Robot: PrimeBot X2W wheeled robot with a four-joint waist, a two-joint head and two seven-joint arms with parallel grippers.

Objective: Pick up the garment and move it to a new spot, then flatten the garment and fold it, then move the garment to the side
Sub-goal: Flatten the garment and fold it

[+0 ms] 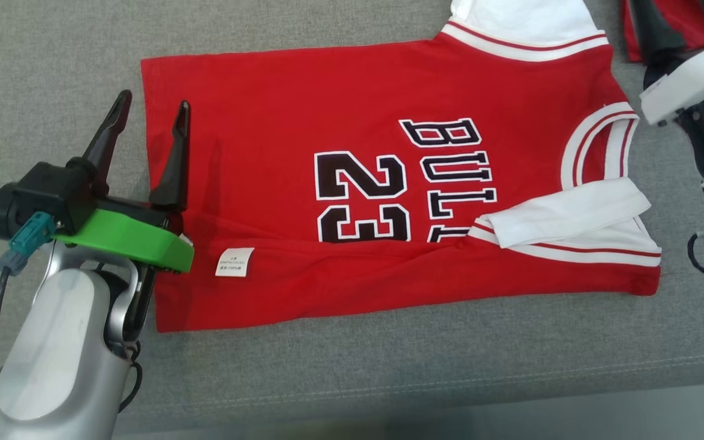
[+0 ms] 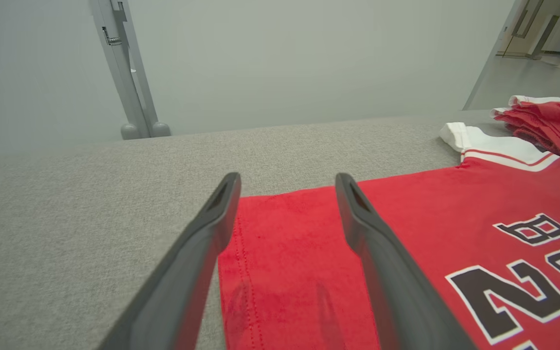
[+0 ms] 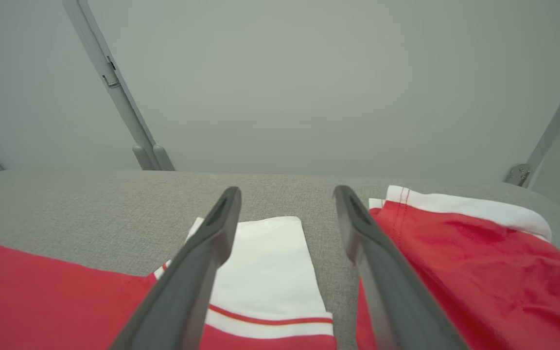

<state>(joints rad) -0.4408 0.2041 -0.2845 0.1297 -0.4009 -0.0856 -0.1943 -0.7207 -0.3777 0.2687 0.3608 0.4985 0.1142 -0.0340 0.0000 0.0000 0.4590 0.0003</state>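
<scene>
Grey fabric surface (image 1: 52, 49) with red jersey (image 1: 278, 122) and second red garment (image 3: 479, 262)

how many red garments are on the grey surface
2: the jersey laid out in the middle, and a red pile at the far right beside its sleeve; the pile may hold more.

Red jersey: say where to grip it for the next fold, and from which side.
Probably the hem at the left end of the jersey, coming in from the robot's left. It is a free, straight edge lying flat on the grey cover, and the open left gripper straddles it. The near long edge looks folded over, so thicker.
</scene>
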